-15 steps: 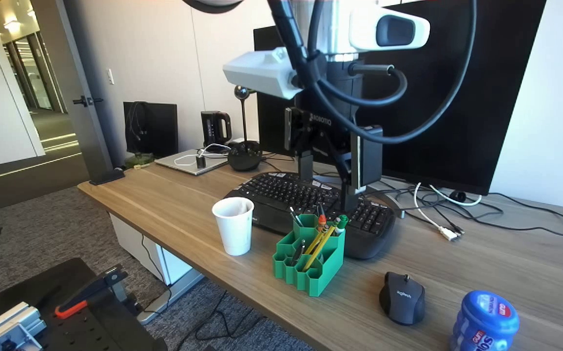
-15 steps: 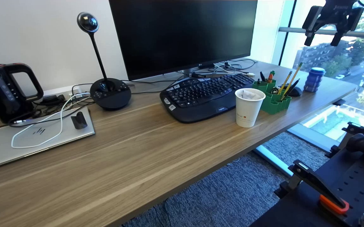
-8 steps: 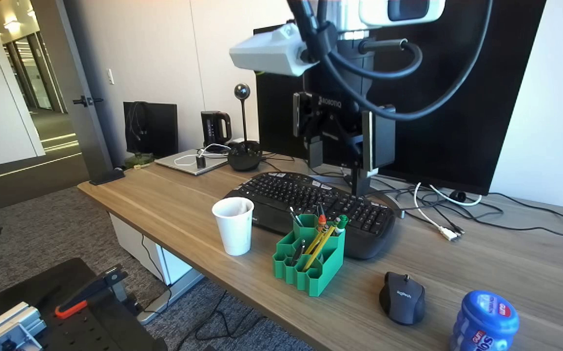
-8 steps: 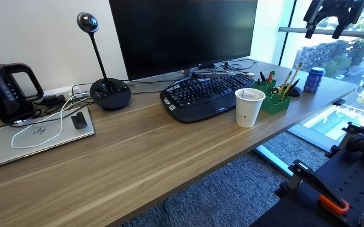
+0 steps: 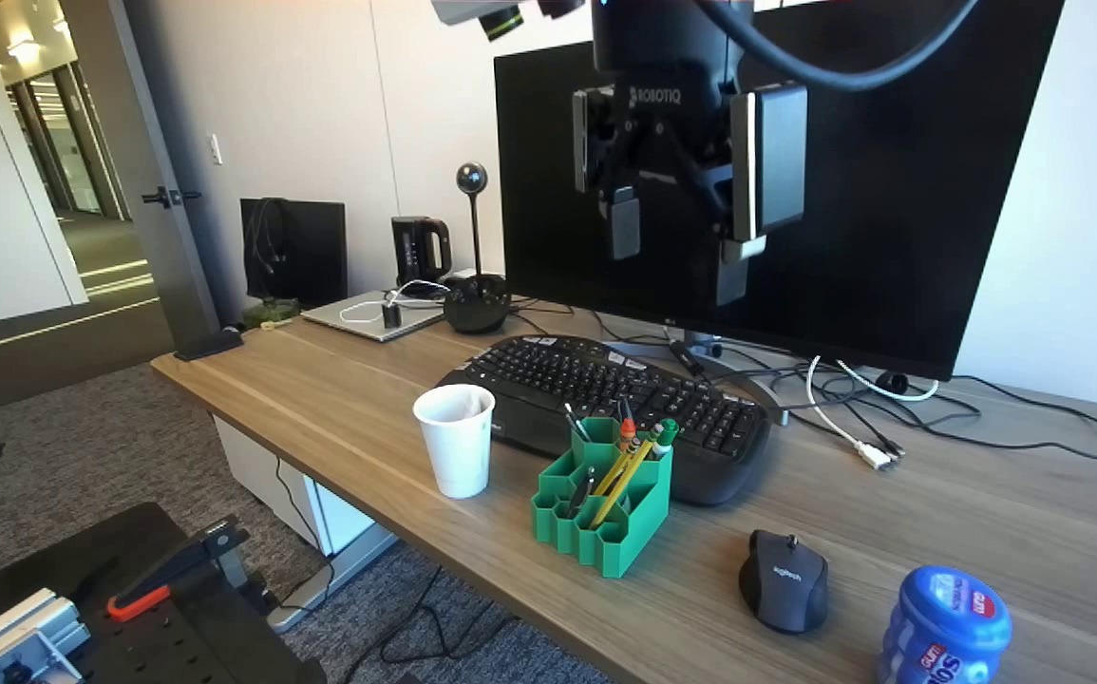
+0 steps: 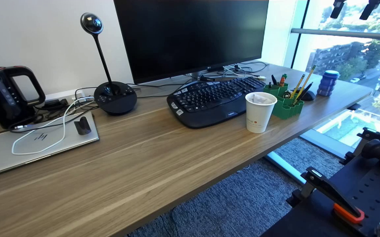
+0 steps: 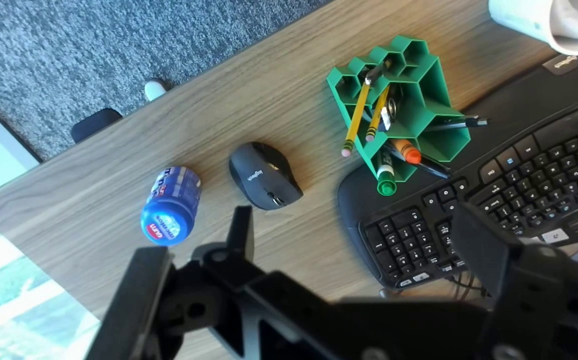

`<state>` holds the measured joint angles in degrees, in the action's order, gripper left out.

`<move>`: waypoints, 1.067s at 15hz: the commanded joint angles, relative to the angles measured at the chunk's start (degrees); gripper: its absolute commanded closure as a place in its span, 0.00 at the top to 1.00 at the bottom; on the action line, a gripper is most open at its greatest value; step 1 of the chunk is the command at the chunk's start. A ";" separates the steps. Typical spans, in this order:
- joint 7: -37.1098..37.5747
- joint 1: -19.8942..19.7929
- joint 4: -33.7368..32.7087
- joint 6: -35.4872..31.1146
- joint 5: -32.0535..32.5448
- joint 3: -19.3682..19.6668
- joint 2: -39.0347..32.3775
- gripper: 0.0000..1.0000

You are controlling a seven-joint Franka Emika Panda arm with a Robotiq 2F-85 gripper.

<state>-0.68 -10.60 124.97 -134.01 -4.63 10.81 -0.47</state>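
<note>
My gripper (image 5: 678, 273) hangs in the air before the monitor, its jaws wide apart with nothing between them. Only its fingertips (image 6: 336, 11) show at the top of an exterior view. Beneath it in the wrist view lie the black keyboard (image 7: 404, 240) and bare wood. A green honeycomb pen holder (image 5: 648, 527) with pencils, pens and markers stands in front of the keyboard, beside a white paper cup (image 5: 460, 456) with something pale inside. The dark mouse (image 7: 261, 175) and a blue gum bottle (image 7: 173, 200) are on the desk towards its end. I touch none of these.
The large monitor (image 5: 852, 209) stands behind the keyboard, with loose cables (image 5: 876, 456) at its foot. Further along the desk are a speakerphone with a stalk (image 6: 115, 97), a closed laptop (image 6: 45, 141) and a kettle (image 6: 9, 95). A black cart (image 6: 311, 217) carries clamps by the desk edge.
My gripper has risen, and has shifted a little to the right in both exterior views, nearly leaving the top of one. It has stayed open. The objects on the desk have not moved.
</note>
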 commanded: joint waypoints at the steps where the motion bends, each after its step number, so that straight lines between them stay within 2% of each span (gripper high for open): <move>1: -0.12 -0.08 -0.13 0.56 0.01 0.05 0.29 1.00; 16: -0.13 0.00 0.12 0.82 0.05 0.02 -1.06 1.00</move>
<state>-0.94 -10.57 125.12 -133.40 -4.65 11.00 -0.91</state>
